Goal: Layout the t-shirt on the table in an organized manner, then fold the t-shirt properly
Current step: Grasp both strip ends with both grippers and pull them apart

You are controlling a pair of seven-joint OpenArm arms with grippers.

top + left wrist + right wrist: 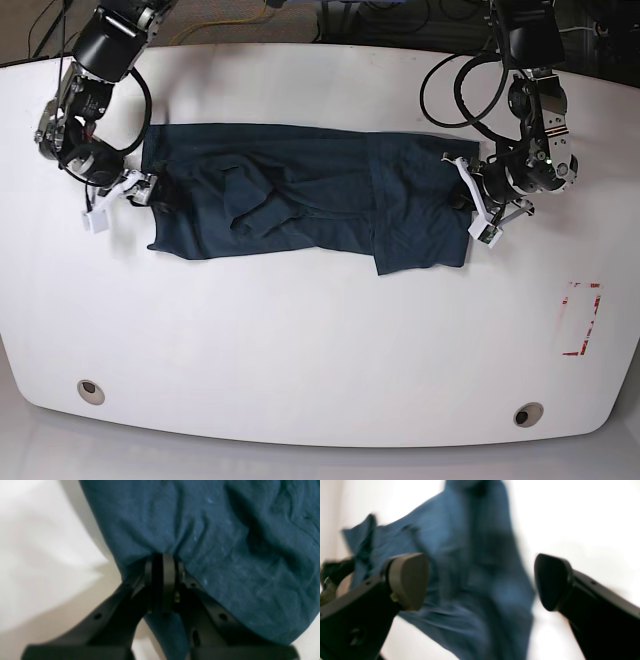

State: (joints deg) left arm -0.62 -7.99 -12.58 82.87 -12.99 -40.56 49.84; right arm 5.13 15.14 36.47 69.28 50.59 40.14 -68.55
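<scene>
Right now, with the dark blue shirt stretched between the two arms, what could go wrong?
The left end effector is shut on the dark teal cotton t-shirt, while the right end effector is open, so pulling may drag the whole shirt sideways. The bunched folds mid-shirt could get folded in.

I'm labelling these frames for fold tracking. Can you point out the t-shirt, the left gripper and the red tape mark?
t-shirt [300, 200]: base view, middle of the spread cloth.
left gripper [163, 562]: left wrist view, between fingertips pinched on the fabric.
red tape mark [583, 318]: base view, on its outline.
</scene>
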